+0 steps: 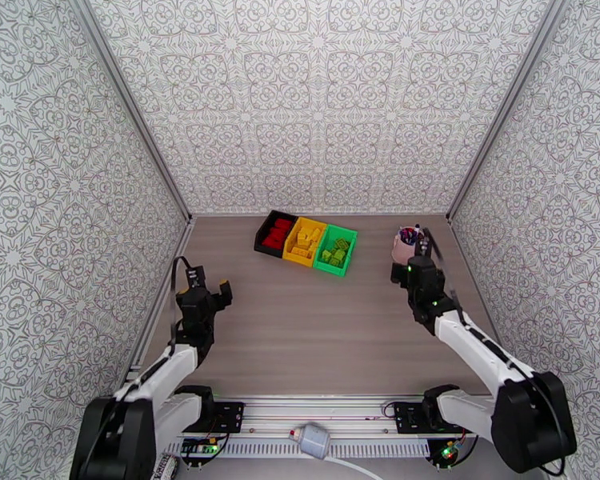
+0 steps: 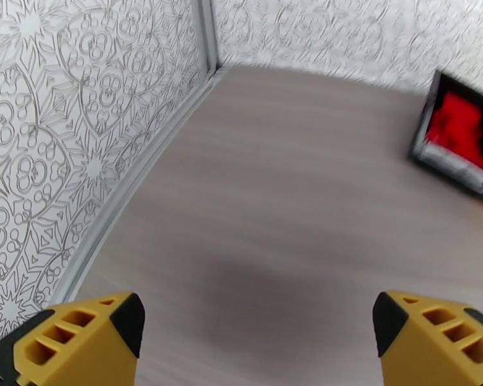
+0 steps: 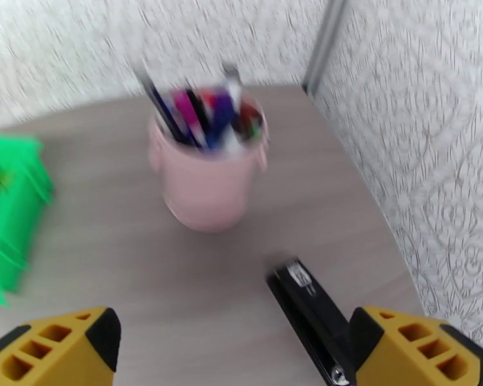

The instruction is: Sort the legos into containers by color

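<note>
Three containers stand in a row at the back middle of the table. The black bin holds red legos, the yellow bin holds yellow legos, and the green bin holds green legos. My left gripper hovers open over bare table at the left, well short of the bins. In the left wrist view the left gripper is empty, with the black bin and its red legos at the far right. My right gripper is open and empty, just right of the green bin.
A pink cup of pens stands right in front of the right gripper. A black stapler lies by its right finger. Patterned walls close in the table on three sides. Bare wood lies between the arms and the bins.
</note>
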Robot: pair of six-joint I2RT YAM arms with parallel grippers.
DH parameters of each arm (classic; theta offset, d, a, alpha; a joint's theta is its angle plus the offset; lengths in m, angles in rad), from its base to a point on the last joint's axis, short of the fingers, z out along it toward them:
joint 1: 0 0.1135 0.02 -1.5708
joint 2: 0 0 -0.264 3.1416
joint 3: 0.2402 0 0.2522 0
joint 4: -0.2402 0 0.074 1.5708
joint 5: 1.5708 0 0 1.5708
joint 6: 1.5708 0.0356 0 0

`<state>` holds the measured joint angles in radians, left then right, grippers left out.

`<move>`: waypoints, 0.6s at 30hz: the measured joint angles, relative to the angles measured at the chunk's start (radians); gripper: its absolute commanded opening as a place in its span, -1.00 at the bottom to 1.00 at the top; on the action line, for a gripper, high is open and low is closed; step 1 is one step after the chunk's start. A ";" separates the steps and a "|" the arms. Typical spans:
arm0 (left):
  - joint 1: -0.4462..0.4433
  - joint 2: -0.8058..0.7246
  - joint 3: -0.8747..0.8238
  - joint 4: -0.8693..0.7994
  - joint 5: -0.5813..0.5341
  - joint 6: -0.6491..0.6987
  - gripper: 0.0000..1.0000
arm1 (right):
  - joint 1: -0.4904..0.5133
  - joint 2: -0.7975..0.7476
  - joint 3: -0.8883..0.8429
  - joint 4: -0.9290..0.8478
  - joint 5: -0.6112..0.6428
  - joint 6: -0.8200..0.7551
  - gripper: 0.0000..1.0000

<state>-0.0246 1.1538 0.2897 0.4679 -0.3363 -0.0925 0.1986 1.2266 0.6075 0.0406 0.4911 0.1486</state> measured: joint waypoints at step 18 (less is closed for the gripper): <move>0.058 0.395 -0.063 0.647 0.117 0.050 0.99 | -0.077 0.248 -0.135 0.595 -0.138 -0.122 0.98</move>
<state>0.0338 1.5486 0.2272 1.1149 -0.2195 -0.0422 0.1211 1.4746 0.4728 0.6361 0.3534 0.0261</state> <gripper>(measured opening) 0.993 0.990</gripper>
